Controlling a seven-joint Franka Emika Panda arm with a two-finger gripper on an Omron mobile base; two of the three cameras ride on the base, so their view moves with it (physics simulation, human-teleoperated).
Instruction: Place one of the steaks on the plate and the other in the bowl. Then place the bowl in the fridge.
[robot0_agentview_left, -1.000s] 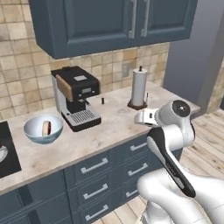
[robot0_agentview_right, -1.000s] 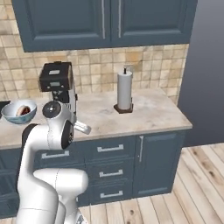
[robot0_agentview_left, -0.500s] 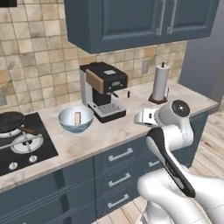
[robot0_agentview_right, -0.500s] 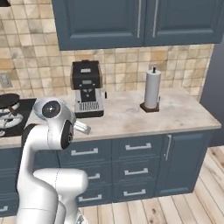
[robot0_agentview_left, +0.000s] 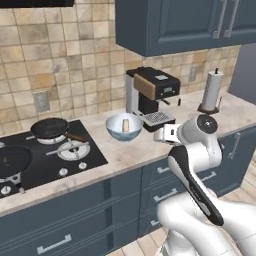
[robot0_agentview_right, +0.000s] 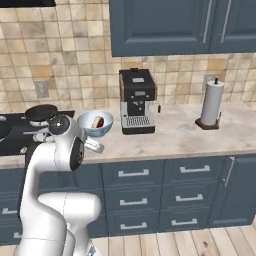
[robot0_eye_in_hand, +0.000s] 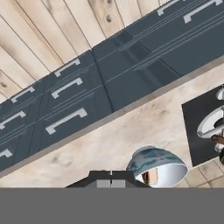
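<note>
The pale blue-white bowl (robot0_agentview_left: 124, 127) (robot0_agentview_right: 95, 123) (robot0_eye_in_hand: 157, 166) stands on the counter just left of the coffee machine. One pinkish steak (robot0_agentview_left: 126, 125) (robot0_agentview_right: 98, 121) (robot0_eye_in_hand: 151, 176) lies inside it. My gripper (robot0_agentview_left: 162, 134) (robot0_agentview_right: 94, 146) (robot0_eye_in_hand: 111, 177) is folded in close to the arm at the counter's front edge. It is shut with nothing in it and hangs a short way in front of the bowl. A strip of the grey wall (robot0_agentview_left: 247, 70) shows at the far right. The plate is out of view.
A black coffee machine (robot0_agentview_left: 152, 92) (robot0_agentview_right: 136, 100) and a paper towel stand (robot0_agentview_left: 211, 91) (robot0_agentview_right: 210, 104) sit on the counter to the right. A black hob (robot0_agentview_left: 30, 160) with a frying pan (robot0_agentview_left: 50, 128) (robot0_agentview_right: 41, 112) lies to the left. Drawers run below, cabinets hang above.
The whole picture has slid right, so the base has moved left along the counter. The hob has come into view. Bowl and steak stay put and the gripper stays shut.
</note>
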